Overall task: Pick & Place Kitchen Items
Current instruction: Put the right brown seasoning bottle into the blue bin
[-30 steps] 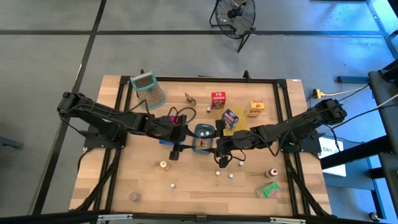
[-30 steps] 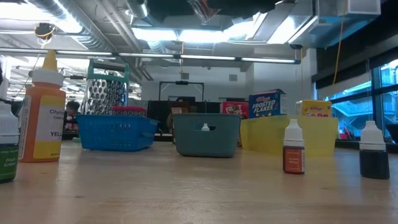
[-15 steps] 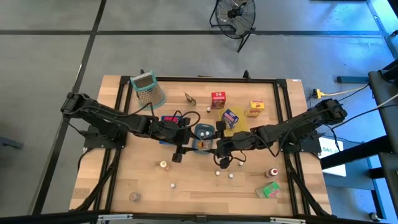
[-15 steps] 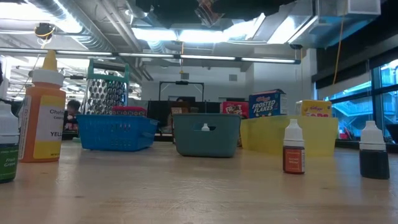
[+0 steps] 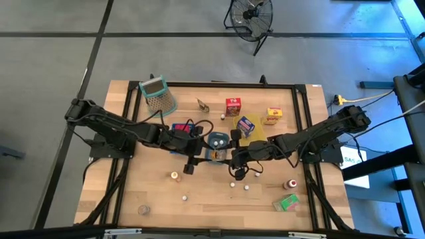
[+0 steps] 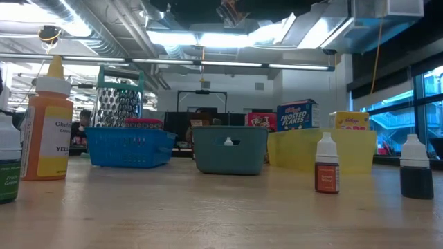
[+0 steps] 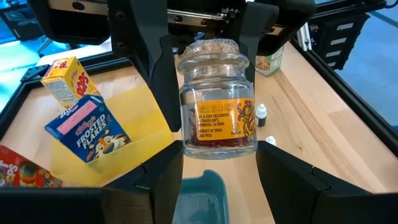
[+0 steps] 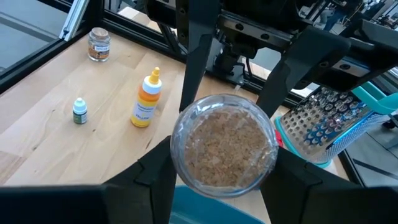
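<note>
A clear glass jar (image 7: pixel 217 106) with a cork lid (image 8: pixel 224 146) and an orange label hangs between both grippers above the grey-blue tray (image 5: pixel 219 138), near the table's middle. My left gripper (image 7: pixel 219 155) reaches in from the table's left and my right gripper (image 8: pixel 224 163) from the right. Only the right one is shut on the jar (image 5: pixel 215 155). The low view shows dark parts of the grippers at the picture's top edge. A blue carton (image 7: pixel 93 134) stands in the yellow tray (image 7: pixel 140 118), with a yellow carton (image 7: pixel 65 78) behind it. My left gripper has the jar's base end (image 7: pixel 217 146) between its two part-open fingers (image 7: pixel 163 168), coming level from the table's left. The jar is lifted clear above the grey-blue tray. My right gripper pinches the jar's lid end (image 7: pixel 208 50), one finger (image 8: pixel 155 177) on each side, coming from the table's right. The cork top faces its wrist camera.
A green-rimmed grater (image 5: pixel 158 96) stands behind the blue tray at the far left. A mustard bottle (image 8: pixel 144 102), small dropper bottles (image 6: pixel 327 166), a spice jar (image 8: pixel 98 43), a red-capped bottle (image 5: pixel 290 184) and a green carton (image 5: pixel 287 202) stand on the near half of the table.
My left gripper has moved a little toward the table's right, closer to my right gripper and the jar. The right arm has stayed where it was.
</note>
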`<state>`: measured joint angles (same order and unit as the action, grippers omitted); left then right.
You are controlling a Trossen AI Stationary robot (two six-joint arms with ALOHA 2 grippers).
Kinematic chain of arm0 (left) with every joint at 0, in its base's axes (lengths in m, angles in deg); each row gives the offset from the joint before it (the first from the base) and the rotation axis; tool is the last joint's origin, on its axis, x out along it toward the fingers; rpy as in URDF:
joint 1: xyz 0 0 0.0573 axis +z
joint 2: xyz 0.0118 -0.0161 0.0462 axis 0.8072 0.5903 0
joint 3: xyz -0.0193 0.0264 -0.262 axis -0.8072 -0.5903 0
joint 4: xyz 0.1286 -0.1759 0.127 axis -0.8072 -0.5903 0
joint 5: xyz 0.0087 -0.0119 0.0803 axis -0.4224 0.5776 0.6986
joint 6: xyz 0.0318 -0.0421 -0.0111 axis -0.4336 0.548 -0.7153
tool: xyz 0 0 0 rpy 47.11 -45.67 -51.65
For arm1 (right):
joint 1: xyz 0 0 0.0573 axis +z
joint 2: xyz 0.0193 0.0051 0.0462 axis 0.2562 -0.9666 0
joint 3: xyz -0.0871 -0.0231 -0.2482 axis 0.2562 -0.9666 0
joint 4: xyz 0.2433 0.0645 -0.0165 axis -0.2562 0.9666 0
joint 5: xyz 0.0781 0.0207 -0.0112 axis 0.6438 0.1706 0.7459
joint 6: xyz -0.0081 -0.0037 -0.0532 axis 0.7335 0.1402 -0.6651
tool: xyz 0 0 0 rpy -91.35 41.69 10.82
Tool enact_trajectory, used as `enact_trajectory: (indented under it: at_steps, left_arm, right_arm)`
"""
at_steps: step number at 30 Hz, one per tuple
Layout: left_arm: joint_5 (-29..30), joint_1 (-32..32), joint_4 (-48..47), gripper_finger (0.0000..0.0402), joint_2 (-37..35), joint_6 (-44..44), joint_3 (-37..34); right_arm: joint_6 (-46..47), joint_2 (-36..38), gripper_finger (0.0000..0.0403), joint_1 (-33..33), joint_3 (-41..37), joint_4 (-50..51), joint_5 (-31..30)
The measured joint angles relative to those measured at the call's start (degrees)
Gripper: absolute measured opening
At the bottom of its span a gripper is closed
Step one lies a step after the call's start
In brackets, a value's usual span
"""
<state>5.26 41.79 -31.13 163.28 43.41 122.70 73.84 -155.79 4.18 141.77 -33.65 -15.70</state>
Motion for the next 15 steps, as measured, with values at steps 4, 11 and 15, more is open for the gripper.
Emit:
enact_trajectory:
  at_steps: [4, 11, 15]
  left_arm:
    - [-0.12, 0.00, -0.04, 0.0194, -0.04, 0.00, 0.00]
    - [-0.30, 0.00, -0.01, 0.0196, -0.04, -0.61, 0.00]
    - [-0.66, -0.15, 0.54, 0.0213, -0.04, -2.79, 0.10]
  right_arm:
    - [0.05, -0.02, 0.0183, 0.00, 0.04, 0.02, -0.02]
    - [0.05, -0.02, 0.0183, 0.00, 0.11, 0.24, -0.07]
    - [0.07, -0.09, 0.0183, -0.03, 0.18, -0.04, -0.07]
